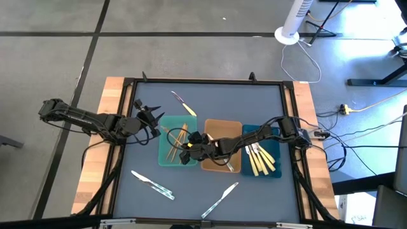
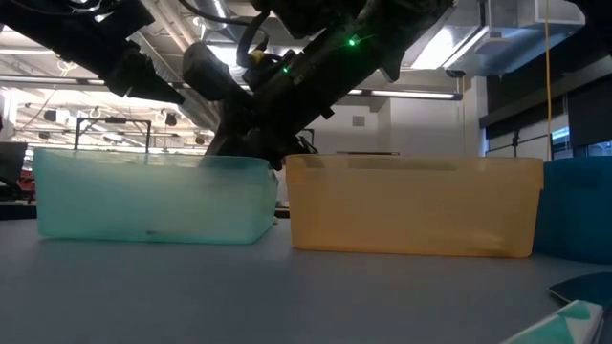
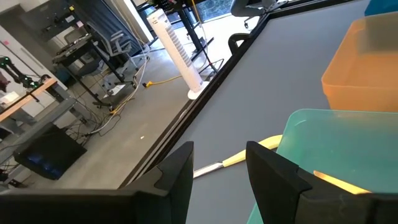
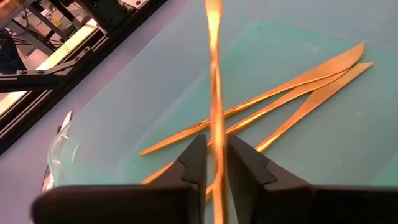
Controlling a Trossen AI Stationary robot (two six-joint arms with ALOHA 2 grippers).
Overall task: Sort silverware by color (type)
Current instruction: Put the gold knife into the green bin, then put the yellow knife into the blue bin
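your right gripper is pinched on a slim gold utensil, holding it over the teal tray — the thin handle runs straight out between the two narrow fingers. below it, several more gold pieces lie crossed on the teal tray's floor. in the overhead view that tray sits left of the middle of the bench, with the tan tray just off its right side and the dark-blue tray next along; the yellow-handled pieces lie in the dark-blue one. loose on the bench you have a yellow-handled knife near the far edge, just past the teal tray, and three silver pieces near the front edge — two toward the left, one nearer the centre. your left gripper waits just left of the teal tray's far corner, its fingers part open with nothing between them.
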